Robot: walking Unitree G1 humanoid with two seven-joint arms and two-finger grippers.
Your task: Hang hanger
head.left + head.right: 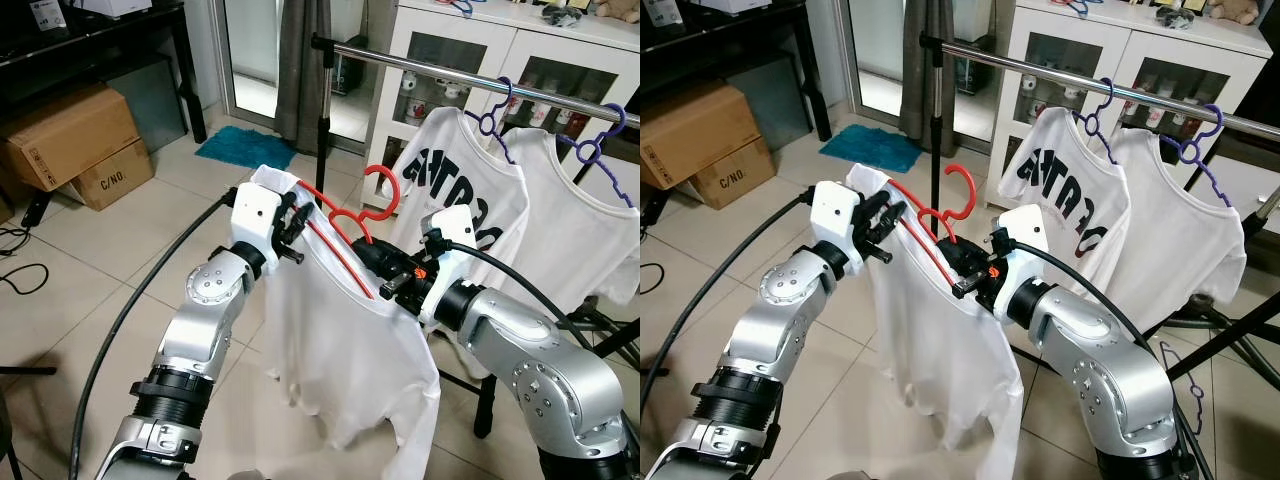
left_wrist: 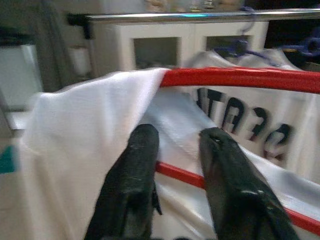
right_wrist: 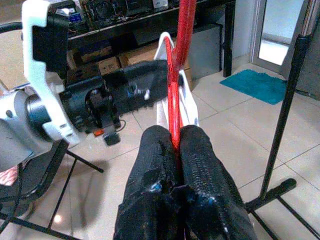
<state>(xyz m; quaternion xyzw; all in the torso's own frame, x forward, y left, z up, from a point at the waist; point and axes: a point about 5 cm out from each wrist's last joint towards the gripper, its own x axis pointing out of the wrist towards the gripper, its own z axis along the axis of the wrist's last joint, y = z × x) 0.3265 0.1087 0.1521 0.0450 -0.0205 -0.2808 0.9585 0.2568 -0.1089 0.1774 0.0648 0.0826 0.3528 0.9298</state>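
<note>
A red wire hanger (image 1: 380,185) carries a white shirt (image 1: 350,370) and is held up between my two arms, below and in front of the steel clothes rail (image 1: 450,75). My right gripper (image 3: 175,137) is shut on the hanger's red wire just under the hook. At the hanger's left shoulder is my left gripper (image 2: 177,135), open. Its two fingers (image 2: 140,150) stand apart over the shirt cloth and the lower red bar. The hook is free and does not touch the rail.
Two white shirts (image 1: 460,170) (image 1: 590,220) hang on purple hangers on the rail's right part. The rail's black stand pole (image 1: 322,100) rises behind the hanger. A white cupboard (image 1: 520,50) is behind, cardboard boxes (image 1: 70,135) far left, a teal mat (image 1: 245,147) on the floor.
</note>
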